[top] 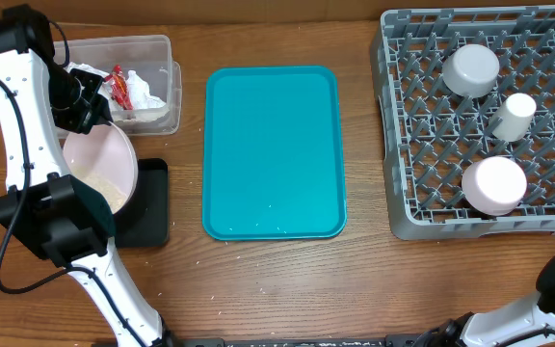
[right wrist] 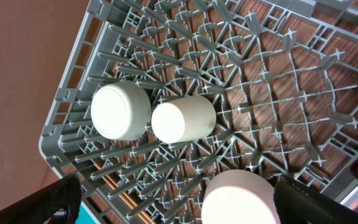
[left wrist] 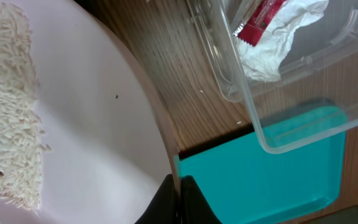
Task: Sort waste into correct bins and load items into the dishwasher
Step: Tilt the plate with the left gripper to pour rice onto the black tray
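Well, in the overhead view the left gripper (top: pixel 87 104) is closed tight on the far rim of the large plate (top: pixel 99 164). The plate hangs tilted at the left of the table, with its near edge above the left part of the black tray (top: pixel 154 207). The rice (top: pixel 106 191) lies gathered toward that low edge. Just beyond stands the clear tub (top: pixel 167 46), with the napkins (top: pixel 147 89) and the red wrapper (top: pixel 119 87) inside. The teal tray (top: pixel 273 154) is in the middle. The dish rack (top: pixel 403 145) at the right carries the bowl (top: pixel 471 69), the cup (top: pixel 515 116) and the small dish (top: pixel 494 185).

I judge that the step is to pour the rice into the black tray. The low rim should first come more over the tray's middle, because part of the plate seems to hang past the tray's left side.

In the left wrist view the fingers (left wrist: pixel 165 204) pinch the plate's edge, and the rice sticks in a broad patch. A slow, steeper tilt and perhaps a small shake will probably be needed. The grip must be firm, since the smooth plate is held at one edge only.

In the right wrist view the right gripper (right wrist: pixel 176 186) stands wide and empty above the rack. It can simply wait there.
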Robot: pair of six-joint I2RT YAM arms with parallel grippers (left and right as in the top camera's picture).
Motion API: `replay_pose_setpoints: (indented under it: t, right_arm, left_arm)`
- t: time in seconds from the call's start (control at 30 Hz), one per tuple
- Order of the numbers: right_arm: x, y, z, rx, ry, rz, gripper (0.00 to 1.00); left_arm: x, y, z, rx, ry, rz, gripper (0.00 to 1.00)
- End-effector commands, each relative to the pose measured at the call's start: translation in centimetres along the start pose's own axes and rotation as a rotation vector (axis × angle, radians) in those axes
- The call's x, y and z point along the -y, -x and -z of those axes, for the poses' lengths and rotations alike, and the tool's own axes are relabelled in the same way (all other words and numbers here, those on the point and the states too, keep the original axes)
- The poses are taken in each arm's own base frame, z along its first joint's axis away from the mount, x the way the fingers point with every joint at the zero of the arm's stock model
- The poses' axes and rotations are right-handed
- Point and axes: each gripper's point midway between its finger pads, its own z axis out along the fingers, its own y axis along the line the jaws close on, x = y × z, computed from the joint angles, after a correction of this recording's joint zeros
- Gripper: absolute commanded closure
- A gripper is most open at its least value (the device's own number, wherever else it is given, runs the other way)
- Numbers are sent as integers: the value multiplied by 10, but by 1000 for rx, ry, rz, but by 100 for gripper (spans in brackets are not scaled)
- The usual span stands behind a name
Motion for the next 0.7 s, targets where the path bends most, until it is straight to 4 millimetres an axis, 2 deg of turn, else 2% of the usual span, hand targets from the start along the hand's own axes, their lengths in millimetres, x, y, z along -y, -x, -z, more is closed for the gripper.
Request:
replay_pose_setpoints:
  t: [0.0, 0.37, 0.67]
  right_arm:
    - [-3, 2, 3, 14, 4, 3, 0]
    - [-3, 2, 3, 14, 4, 3, 0]
    - [-3, 2, 3, 14, 4, 3, 0]
  left_arm:
    - [0, -7, 7, -24, -26, -30, 96]
    - [10, -17, 9, -93, -98, -100, 95]
    - [9, -16, 14, -140, -154, -132, 96]
